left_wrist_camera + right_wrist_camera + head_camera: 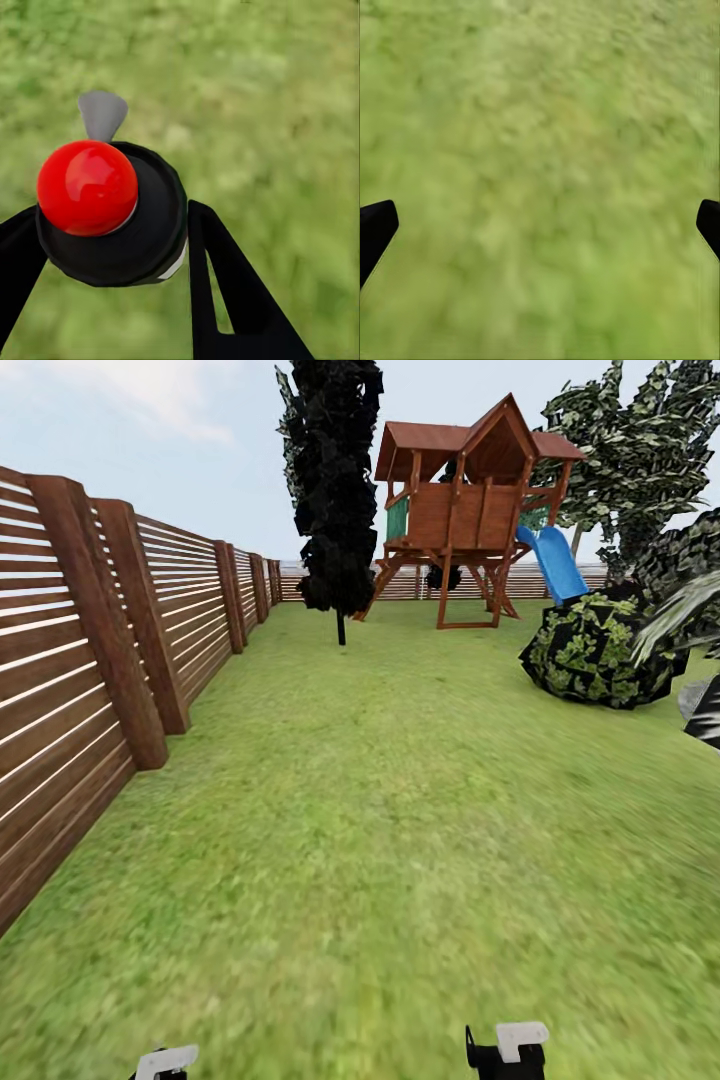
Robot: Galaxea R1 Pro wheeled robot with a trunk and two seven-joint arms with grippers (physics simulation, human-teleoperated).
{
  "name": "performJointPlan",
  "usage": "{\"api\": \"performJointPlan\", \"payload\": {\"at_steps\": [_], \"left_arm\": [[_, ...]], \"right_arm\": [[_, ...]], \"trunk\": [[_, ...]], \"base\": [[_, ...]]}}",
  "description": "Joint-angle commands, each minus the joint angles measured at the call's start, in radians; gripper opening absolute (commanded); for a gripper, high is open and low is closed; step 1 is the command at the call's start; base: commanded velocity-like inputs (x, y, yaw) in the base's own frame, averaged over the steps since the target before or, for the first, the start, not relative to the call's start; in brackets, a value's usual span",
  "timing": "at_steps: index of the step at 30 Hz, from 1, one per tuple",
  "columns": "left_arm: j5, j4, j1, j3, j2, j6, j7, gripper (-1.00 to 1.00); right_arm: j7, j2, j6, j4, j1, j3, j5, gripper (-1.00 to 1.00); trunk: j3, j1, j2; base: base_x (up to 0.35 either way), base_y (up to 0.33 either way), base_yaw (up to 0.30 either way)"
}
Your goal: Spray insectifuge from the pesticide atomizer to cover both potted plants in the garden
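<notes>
Between left claw [112, 255] fingers: pesticide atomizer [112, 214] gripped, seen end-on, trigger pointing away; right claw [540, 225] spread wide.

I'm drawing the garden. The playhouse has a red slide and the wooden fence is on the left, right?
Almost. The slide on the playhouse is blue, not red; the head view shows it. The wooden fence does run along the left.

Bright, even daylight; the lawn [400, 840] renders blurry, without clear shadows.
</notes>
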Motion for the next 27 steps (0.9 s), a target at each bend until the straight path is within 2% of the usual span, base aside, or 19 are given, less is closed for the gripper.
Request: {"api": "performJointPlan", "payload": {"at_steps": [1, 27], "left_arm": [[0.011, 0.001, -0.001, -0.008, 0.0, -0.003, -0.003, -1.0], [0.012, 0.001, -0.001, -0.008, 0.0, -0.003, -0.003, -1.0]], "right_arm": [[-0.008, 0.0, -0.001, 0.001, -0.001, -0.002, 0.011, 1.0], [-0.008, -0.001, -0.001, 0.001, -0.001, -0.002, 0.011, 1.0]], "trunk": [[-0.001, 0.0, 0.0], [-0.001, 0.0, 0.0]], "base": [[0.339, 0.0, 0.0], [0.339, 0.0, 0.0]]}}
